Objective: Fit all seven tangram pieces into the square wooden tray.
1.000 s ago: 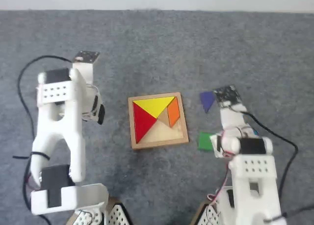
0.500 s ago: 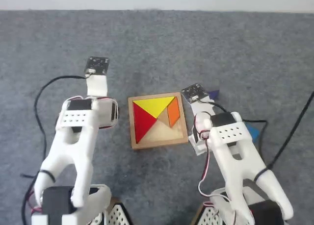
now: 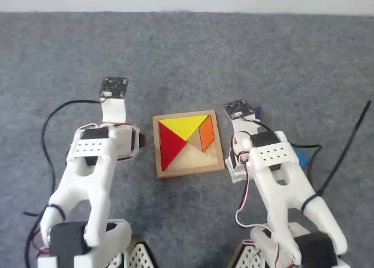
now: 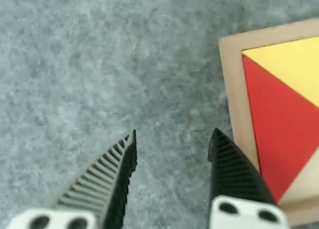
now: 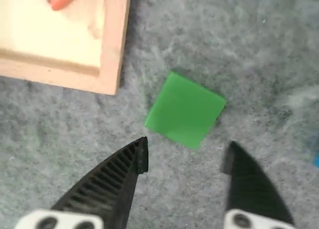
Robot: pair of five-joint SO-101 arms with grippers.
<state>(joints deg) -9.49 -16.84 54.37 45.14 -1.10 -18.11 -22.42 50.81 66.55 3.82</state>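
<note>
**Tangram check-in: three pieces seated, green square looks like the next one**

Counter (image 3: 187, 58) is grey and fuzzy, which probably keeps the loose pieces from sliding around. Two arms are working it. The left arm (image 3: 93, 163) and the right arm (image 3: 274, 163) sit on opposite sides of the tray (image 3: 193, 169), so I guess each one covers its own side.

One tray, with three pieces in it. The yellow triangle (image 3: 182, 126) and the red triangle (image 3: 169, 146) are the two big ones. They're pushed flush into one corner and share an edge, which leaves the bare wood as one open patch. The orange piece (image 3: 206, 134) is tucked against the rim next to the yellow.

Outside the tray I count three more. The green square (image 5: 185, 110) lies flat just beside a tray corner, not touching it. A purple piece (image 3: 256, 111) and a blue piece (image 3: 300, 157) peek out from behind the right arm, farther from the tray. That makes six counted.

The right hand (image 5: 187, 156) is spread wide, empty, and aimed at the green square, so it looks set for a pickup. The left hand (image 4: 172, 154) is also apart and empty, over bare counter right beside the tray's rim. I'd guess it's just waiting there.
</note>
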